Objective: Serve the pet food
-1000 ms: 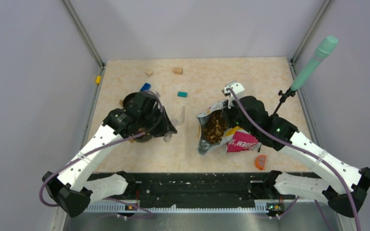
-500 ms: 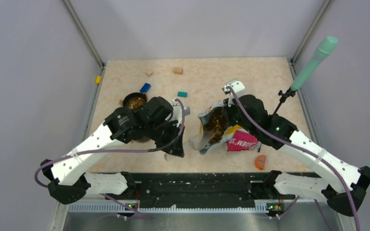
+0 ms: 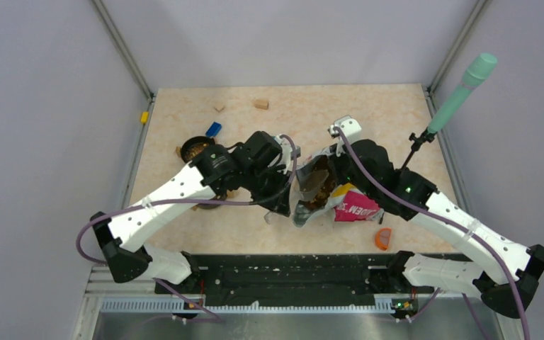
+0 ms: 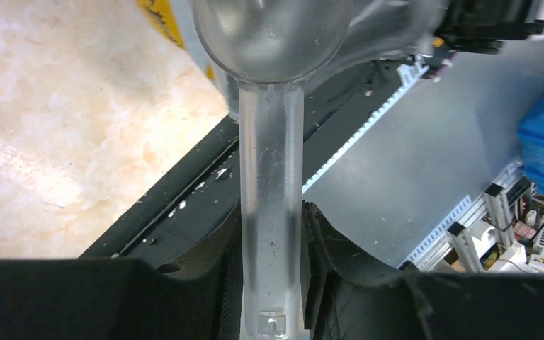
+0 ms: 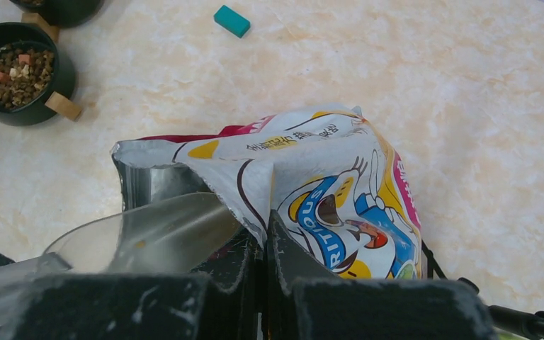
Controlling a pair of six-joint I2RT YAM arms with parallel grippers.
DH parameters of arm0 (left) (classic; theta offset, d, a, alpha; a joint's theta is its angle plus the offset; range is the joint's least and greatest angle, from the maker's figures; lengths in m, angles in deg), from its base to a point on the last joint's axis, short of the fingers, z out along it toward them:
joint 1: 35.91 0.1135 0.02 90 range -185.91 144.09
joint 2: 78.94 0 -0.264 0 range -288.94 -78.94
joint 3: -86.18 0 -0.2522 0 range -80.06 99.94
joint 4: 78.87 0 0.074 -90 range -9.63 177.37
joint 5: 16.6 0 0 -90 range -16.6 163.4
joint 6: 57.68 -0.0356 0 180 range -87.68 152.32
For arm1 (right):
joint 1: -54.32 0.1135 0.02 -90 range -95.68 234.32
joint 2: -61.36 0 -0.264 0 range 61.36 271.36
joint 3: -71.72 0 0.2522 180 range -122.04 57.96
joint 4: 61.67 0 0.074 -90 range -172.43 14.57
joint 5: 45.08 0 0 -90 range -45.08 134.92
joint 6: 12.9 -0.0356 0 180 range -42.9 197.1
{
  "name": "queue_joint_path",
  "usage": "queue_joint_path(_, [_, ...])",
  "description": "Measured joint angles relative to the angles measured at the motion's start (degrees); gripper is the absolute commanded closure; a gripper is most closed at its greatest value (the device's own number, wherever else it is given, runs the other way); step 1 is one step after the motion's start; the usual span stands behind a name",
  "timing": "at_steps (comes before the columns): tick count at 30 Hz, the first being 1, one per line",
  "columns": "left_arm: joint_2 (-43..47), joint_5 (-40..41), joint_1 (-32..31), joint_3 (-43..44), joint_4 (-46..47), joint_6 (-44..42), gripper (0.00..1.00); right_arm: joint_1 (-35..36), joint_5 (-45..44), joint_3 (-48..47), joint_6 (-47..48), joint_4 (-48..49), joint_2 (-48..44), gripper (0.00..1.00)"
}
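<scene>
The pet food (image 3: 315, 200) shows as brown kibble inside the open cartoon-cat bag (image 5: 340, 191), which lies at mid-table. My right gripper (image 5: 267, 237) is shut on the bag's torn rim and holds the mouth up. My left gripper (image 4: 272, 283) is shut on the handle of a clear plastic scoop (image 4: 272, 177). The scoop's bowl (image 5: 149, 234) sits at the bag's mouth, and no kibble shows in it. A black bowl (image 5: 18, 71) with kibble stands to the left of the bag.
A second dark bowl (image 5: 60, 7) stands by the first. A teal block (image 5: 231, 20), a blue block (image 3: 214, 129), tan blocks (image 3: 261, 104) and a yellow piece (image 3: 144, 117) lie toward the back. An orange object (image 3: 383, 237) lies near front right. A green pole (image 3: 460, 92) stands at right.
My left arm has swung right, from over the bowls to the bag's mouth, carrying the scoop. The right gripper and the bag have stayed in place.
</scene>
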Motion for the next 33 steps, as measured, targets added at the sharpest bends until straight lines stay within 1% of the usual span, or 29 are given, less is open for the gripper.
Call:
queue_joint_path(4, [-2.9, 0.1, 2.0, -2.3, 0.4, -0.7, 1.00, 0.1, -0.1, 0.0, 0.0, -0.1, 0.0, 1.00])
queue_joint_path(9, [-0.6, -3.0, 3.3, -5.3, 1.7, -1.9, 1.00, 0.1, -0.3, 0.0, -0.1, -0.1, 0.0, 1.00])
queue_joint_path(12, [-1.0, -4.1, 3.4, -5.3, 1.4, -1.9, 1.00, 0.1, -0.3, 0.0, -0.3, -0.1, 0.0, 1.00])
queue_joint_path(14, [-3.0, -4.3, 3.4, -3.8, 0.1, -1.4, 1.00, 0.1, -0.3, -0.2, -0.5, -0.2, 0.0, 1.00])
queue_joint_path(16, [-6.7, -4.2, 3.4, -0.8, -1.1, 0.9, 1.00, 0.1, -0.3, -0.3, -0.8, -0.3, 0.0, 1.00])
queue_joint_path(18, [-9.9, -4.4, 3.4, 1.0, -0.3, 3.8, 1.00, 0.1, -0.3, -0.3, -1.0, -0.3, 0.0, 1.00])
queue_joint_path(21, [-13.4, -5.6, 3.4, 1.5, 1.7, 9.1, 1.00, 0.1, -0.3, -0.3, -1.2, -0.3, 0.0, 1.00])
queue_joint_path(23, [-15.5, -5.9, 3.4, 2.4, 1.5, 11.8, 1.00, 0.1, -0.3, -0.3, -1.4, -0.3, 0.0, 1.00])
queue_joint_path(28, [-24.0, -3.7, 4.1, 11.1, -2.8, 17.0, 1.00, 0.1, -0.3, -0.3, -1.5, -0.3, 0.0, 1.00])
queue_joint_path(33, [-25.0, -3.1, 6.7, 12.0, -3.9, 20.8, 1.00, 0.1, -0.7, -0.3, -1.5, -0.2, 0.1, 1.00])
